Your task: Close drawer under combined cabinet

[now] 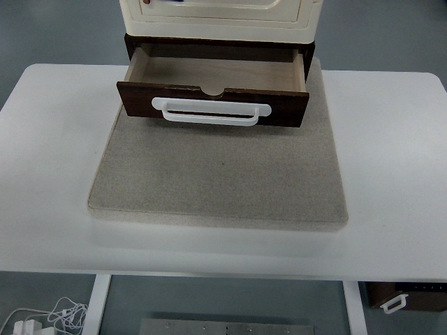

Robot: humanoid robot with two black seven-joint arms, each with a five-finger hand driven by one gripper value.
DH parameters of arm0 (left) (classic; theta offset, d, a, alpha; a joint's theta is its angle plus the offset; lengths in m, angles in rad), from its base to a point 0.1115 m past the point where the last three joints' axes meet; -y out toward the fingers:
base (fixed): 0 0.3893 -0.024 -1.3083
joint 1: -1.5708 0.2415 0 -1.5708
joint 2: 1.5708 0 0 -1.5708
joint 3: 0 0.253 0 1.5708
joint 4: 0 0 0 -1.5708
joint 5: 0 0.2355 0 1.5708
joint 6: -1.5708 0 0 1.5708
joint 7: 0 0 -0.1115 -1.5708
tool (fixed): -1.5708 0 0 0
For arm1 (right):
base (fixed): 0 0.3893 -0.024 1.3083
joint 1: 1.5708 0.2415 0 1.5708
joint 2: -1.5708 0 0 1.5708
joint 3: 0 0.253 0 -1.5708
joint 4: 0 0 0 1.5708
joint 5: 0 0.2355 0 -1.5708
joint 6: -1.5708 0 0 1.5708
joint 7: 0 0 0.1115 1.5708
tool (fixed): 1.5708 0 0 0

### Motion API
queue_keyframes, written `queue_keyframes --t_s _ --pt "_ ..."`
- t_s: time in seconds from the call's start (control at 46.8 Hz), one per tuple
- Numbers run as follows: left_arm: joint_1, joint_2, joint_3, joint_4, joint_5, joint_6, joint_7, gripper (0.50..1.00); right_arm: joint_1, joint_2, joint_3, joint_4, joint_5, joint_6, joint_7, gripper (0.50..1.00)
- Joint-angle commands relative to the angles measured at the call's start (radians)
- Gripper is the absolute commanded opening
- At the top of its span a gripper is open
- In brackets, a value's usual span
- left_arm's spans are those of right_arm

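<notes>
A dark brown wooden drawer (213, 106) stands pulled out from the bottom of the combined cabinet (220, 28) at the top centre. Its inside (216, 73) is bare light wood with nothing in it. A white bar handle (211, 112) runs across its dark front panel, which has a small notch in the top edge. The cream upper part of the cabinet (220, 12) sits above the dark base. Neither of my hands shows in the top view.
The cabinet stands on a beige felt mat (218, 174) lying on a white table (56, 160). Below the table's front edge, a white cable and plug (49, 317) lie on the floor at left, and another dark drawer with a white handle (401, 299) sits at right.
</notes>
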Motion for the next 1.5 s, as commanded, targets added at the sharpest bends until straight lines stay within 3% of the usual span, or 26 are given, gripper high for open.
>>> queue_keyframes --t_s 0.0,0.406,0.598,0.897,1.153,1.474 --pt "0.000 -0.002 0.023 -0.025 0.028 -0.020 0.018 1.000 0.000 0.000 0.000 0.000 0.001 0.000 0.000 0.952" --pt "-0.129 -0.047 0.268 -0.074 0.066 -0.053 0.148 1.000 0.000 0.000 0.000 0.000 -0.001 0.000 0.000 0.952" --pt "-0.131 -0.068 0.317 -0.077 0.068 -0.101 0.259 1.000 0.000 0.000 0.000 -0.001 -0.001 0.000 0.000 0.952" --pt "-0.123 -0.119 0.400 -0.077 0.190 -0.115 0.326 1.000 0.000 0.000 0.000 0.000 -0.001 0.000 0.000 0.952" --pt "-0.122 -0.163 0.458 -0.054 0.203 -0.106 0.409 1.000 0.000 0.000 0.000 0.000 -0.001 0.000 0.000 0.952" --pt "-0.131 -0.236 0.461 0.029 0.210 -0.153 0.516 1.000 0.000 0.000 0.000 0.000 -0.001 0.002 0.000 0.952"
